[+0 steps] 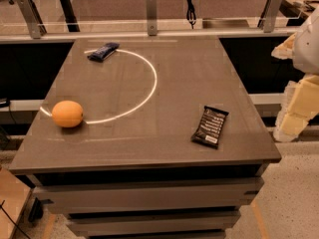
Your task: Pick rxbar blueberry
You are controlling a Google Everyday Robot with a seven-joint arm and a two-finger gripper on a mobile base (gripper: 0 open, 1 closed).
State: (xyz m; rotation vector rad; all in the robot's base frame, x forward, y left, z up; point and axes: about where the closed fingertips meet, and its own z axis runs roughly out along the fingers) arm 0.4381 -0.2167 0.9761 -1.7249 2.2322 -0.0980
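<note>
The rxbar blueberry [103,51] is a small, slim dark blue wrapped bar. It lies at the far left of the grey table [174,78], on a thin white arc marked on the top. My arm and gripper [298,103] show as pale, cream-coloured parts at the right edge of the view, off the table's right side and far from the blue bar. Nothing is seen held in the gripper.
An orange fruit [67,113] sits near the table's left edge. A larger black wrapped bar with white lettering [210,127] lies at the front right. A glass railing with metal posts [151,14] runs behind the table.
</note>
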